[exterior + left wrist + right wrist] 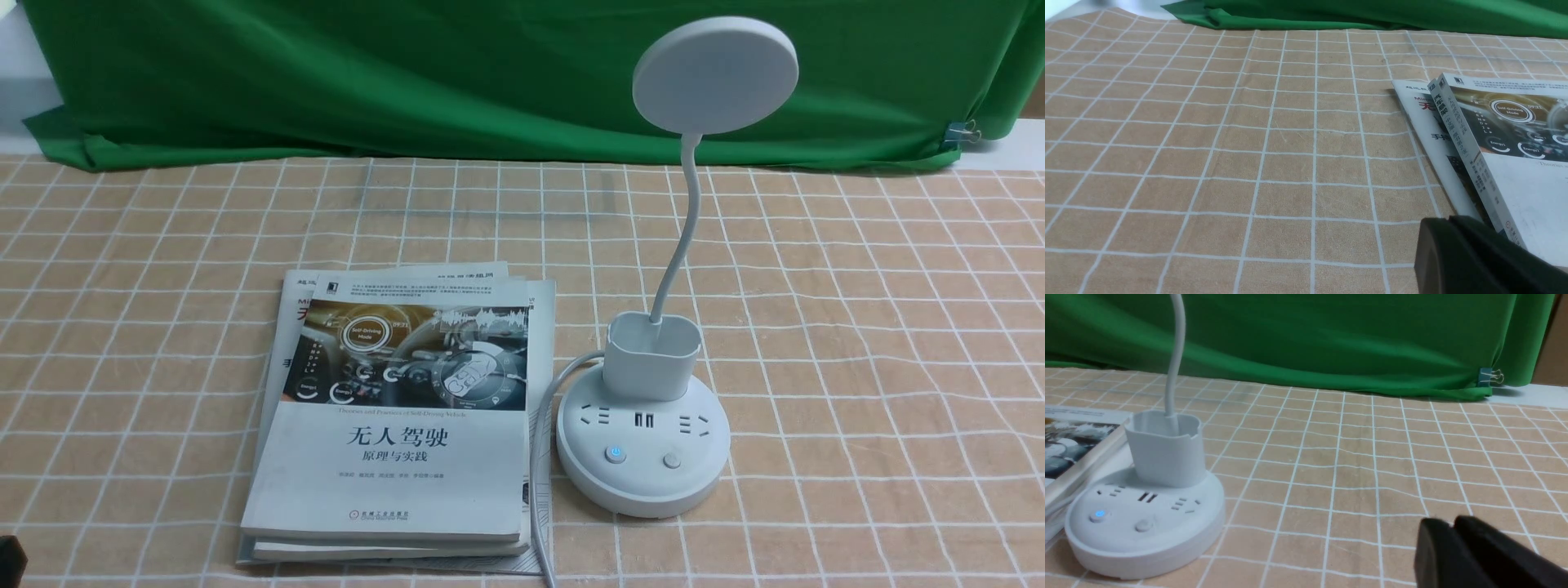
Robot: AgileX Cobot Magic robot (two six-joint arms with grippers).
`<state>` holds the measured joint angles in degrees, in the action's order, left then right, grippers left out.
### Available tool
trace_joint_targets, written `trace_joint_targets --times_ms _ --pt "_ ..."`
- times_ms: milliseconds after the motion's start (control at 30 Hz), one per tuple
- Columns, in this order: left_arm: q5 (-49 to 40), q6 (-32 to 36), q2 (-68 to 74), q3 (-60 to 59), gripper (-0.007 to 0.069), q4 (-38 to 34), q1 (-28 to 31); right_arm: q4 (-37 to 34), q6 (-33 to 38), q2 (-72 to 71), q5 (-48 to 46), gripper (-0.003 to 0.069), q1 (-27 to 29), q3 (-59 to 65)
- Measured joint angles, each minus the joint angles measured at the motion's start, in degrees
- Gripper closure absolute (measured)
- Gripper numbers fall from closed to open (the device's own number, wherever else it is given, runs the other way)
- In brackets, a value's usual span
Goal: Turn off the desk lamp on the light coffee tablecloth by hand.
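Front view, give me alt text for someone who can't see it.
A white desk lamp, one base button glowing blue, stands on a light coffee tablecloth beside a stack of books. A green backdrop hangs behind.

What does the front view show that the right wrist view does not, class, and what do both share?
Only the front view shows the lamp's round head and the whole stack of books.

Only the right wrist view shows the right gripper, low over the cloth, away from the lamp.

Both show the lamp, a blue-lit button, a plain button, the checked cloth, the green backdrop and a clip.
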<state>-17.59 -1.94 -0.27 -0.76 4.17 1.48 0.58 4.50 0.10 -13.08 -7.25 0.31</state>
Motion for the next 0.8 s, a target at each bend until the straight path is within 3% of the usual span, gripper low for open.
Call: trace_joint_targets --times_ms 800 --pt "0.0 0.0 0.0 0.0 0.0620 0.0 0.0 0.0 -0.1 0.0 0.0 0.0540 0.0 0.0"
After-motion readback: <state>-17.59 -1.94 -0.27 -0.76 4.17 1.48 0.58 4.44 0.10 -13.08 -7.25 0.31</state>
